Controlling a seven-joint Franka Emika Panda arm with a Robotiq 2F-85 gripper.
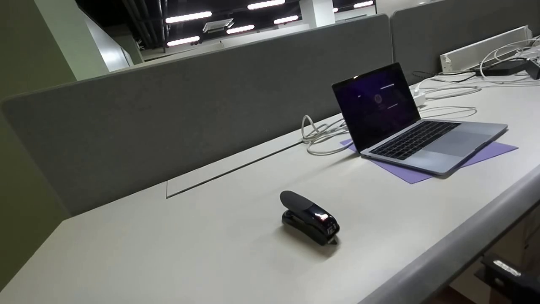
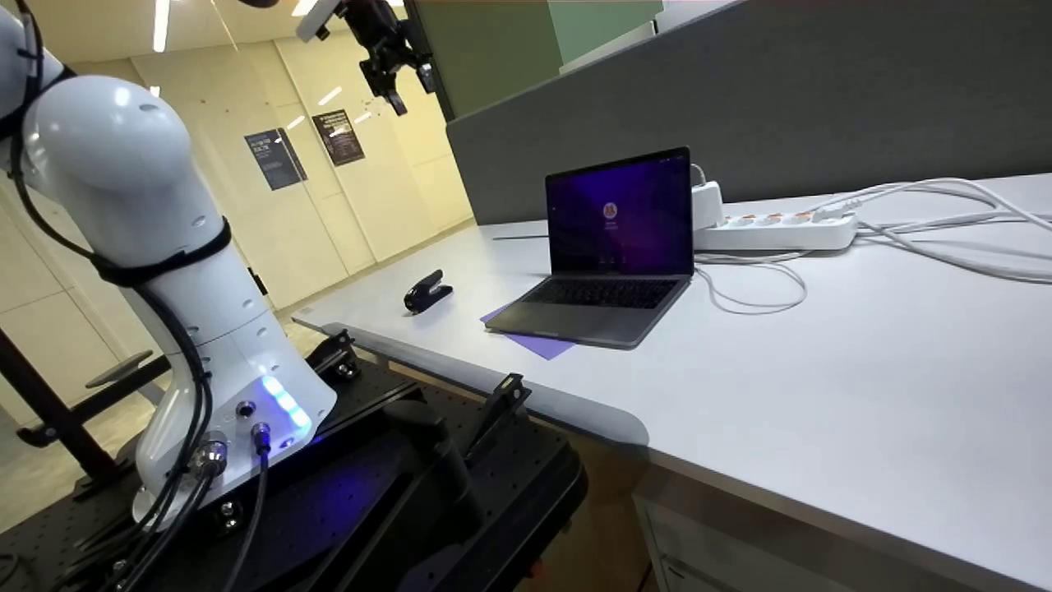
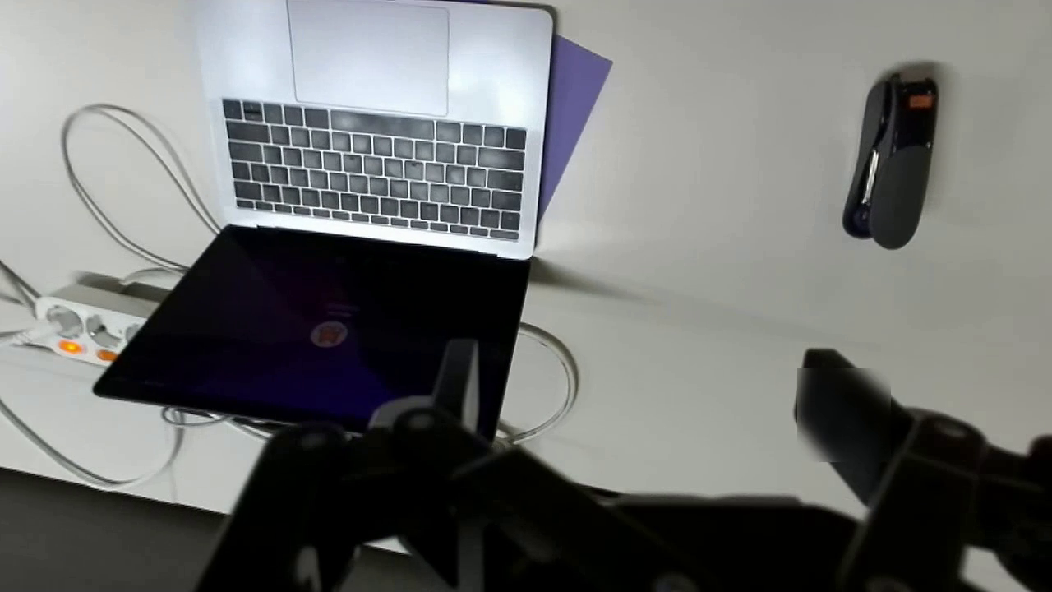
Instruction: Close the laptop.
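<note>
Laptop point(image 3: 362, 222) sits open at 10 o'clock in the wrist view. Our end effector point(image 3: 641, 353), spread and empty, partly hides the lid point(image 3: 296, 312). We judge that lid light, stiff, fragile, probably best pushed from behind its free edge toward 12 o'clock.

Silver-grey laptop point(image 2: 620, 251) (dark keys point(image 3: 378, 168)), purple sheet point(image 3: 574, 107), black stapler point(image 1: 310, 217)

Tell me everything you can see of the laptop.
The laptop is slim, silver-grey and metallic-looking, with a dark keyboard, large trackpad and black-bordered screen showing a small round icon on dark purple. It stands open, lid leaning back. Its base rests over a purple sheet on the white desk. A power strip sits behind it; whether they touch is unclear. The gripper is clear of it.
</note>
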